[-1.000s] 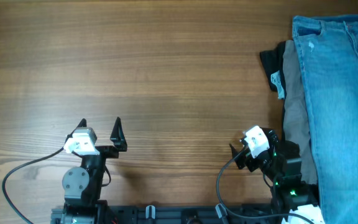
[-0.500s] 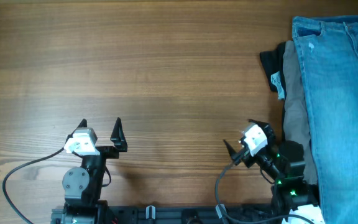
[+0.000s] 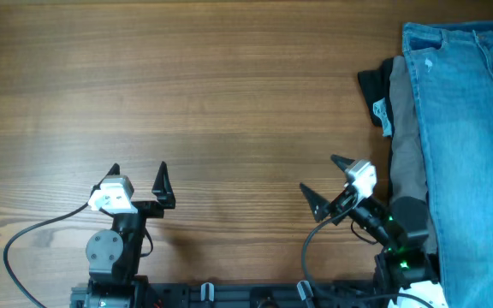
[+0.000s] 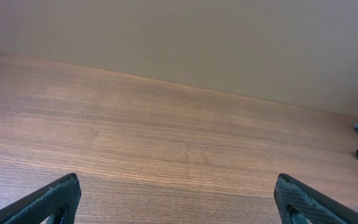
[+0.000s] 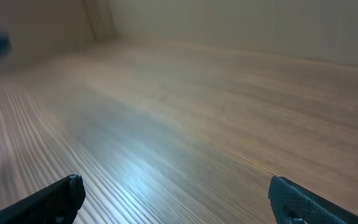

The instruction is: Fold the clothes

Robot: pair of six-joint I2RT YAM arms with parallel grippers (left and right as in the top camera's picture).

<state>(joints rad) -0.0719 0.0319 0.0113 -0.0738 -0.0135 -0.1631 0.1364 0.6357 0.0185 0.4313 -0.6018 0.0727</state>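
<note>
Lower left of the overhead view: the left arm (image 3: 125, 224) is black, with a white block (image 3: 112, 195) at the wrist and a round grey joint disc (image 3: 105, 251). A thin black cable (image 3: 24, 230) loops beside it. The left gripper (image 3: 138, 168) has black, pointed fingers (image 3: 162, 180). At lower right, the right arm (image 3: 385, 224) matches it — black with a white wrist block, plus a small green light (image 3: 405, 263). The right gripper (image 3: 318, 174) has the same dark wedge fingers.

The left arm (image 3: 109, 248) is sitting folded at the near left edge, its left gripper (image 3: 138, 174) pointing straight toward the far side with both black fingers spread wide. At near right, the right arm (image 3: 392, 224) is leaning leftward, its right gripper (image 3: 321, 175) pointing diagonally toward the far left, its two fingers likewise parted wide.
</note>
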